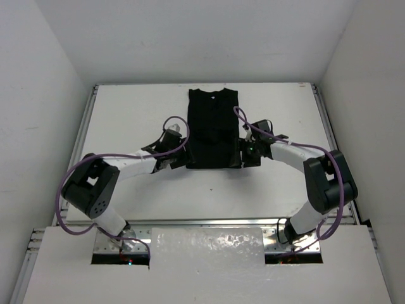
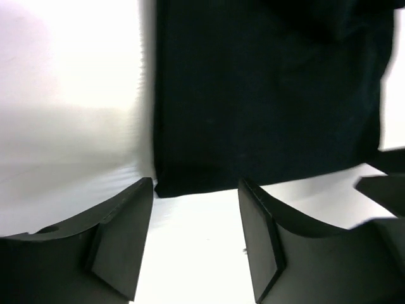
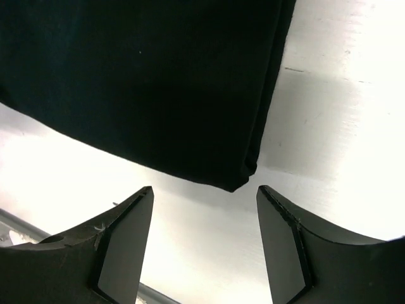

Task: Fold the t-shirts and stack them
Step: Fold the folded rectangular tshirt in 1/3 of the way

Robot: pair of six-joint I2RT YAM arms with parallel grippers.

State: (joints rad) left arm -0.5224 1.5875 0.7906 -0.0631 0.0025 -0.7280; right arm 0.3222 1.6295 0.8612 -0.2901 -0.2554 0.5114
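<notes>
The black t-shirt (image 1: 213, 130) lies flat on the white table, folded lengthwise into a narrow rectangle with its round neck at the far end. My left gripper (image 1: 169, 157) hovers just off its near left corner, open, with only bare table between the fingers. In the left wrist view the t-shirt (image 2: 266, 95) fills the top and its corner sits just ahead of the left gripper (image 2: 197, 183). My right gripper (image 1: 244, 155) is by the near right corner, also open and empty. In the right wrist view the folded corner of the t-shirt (image 3: 139, 76) points toward the right gripper (image 3: 205, 190).
The white table (image 1: 126, 114) is boxed in by white walls on the left, right and back. Metal rails (image 1: 82, 136) run along its sides. A shiny panel (image 1: 209, 244) sits between the arm bases at the near edge. Purple cables (image 1: 66, 190) loop along both arms.
</notes>
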